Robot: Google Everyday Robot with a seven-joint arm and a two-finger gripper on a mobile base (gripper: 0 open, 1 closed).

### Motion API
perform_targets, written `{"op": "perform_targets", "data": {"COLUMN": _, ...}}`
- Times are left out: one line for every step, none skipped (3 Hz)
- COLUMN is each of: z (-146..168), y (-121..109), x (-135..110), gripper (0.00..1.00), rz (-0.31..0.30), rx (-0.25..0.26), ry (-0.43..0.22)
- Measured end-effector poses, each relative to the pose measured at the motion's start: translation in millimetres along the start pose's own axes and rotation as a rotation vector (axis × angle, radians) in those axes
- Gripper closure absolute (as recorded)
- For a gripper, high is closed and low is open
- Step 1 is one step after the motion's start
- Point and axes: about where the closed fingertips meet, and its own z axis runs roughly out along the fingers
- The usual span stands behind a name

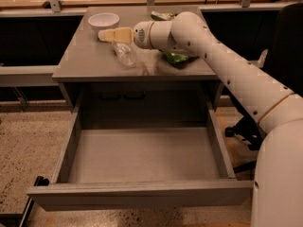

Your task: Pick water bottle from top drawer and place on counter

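The water bottle (126,55) is a clear plastic bottle lying tilted on the grey counter (90,60), just below and in front of my gripper. My gripper (110,34), with cream fingers, hovers over the counter's back left, next to a white bowl. It is open and holds nothing. My white arm reaches in from the right across the counter. The top drawer (142,195) is pulled fully out below the counter, and its grey floor is bare.
A white bowl (103,20) stands at the counter's back left. Green snack bags lie under my arm (177,57) and at the back (163,16). A dark chair base (241,130) stands right of the drawer. Speckled floor lies on the left.
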Motion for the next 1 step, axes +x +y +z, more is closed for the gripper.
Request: {"op": "perform_targets", "data": {"z": -0.3, "y": 0.0, "x": 0.1, "gripper": 0.00, "rz": -0.002, "rx": 0.005, "ry": 0.001}}
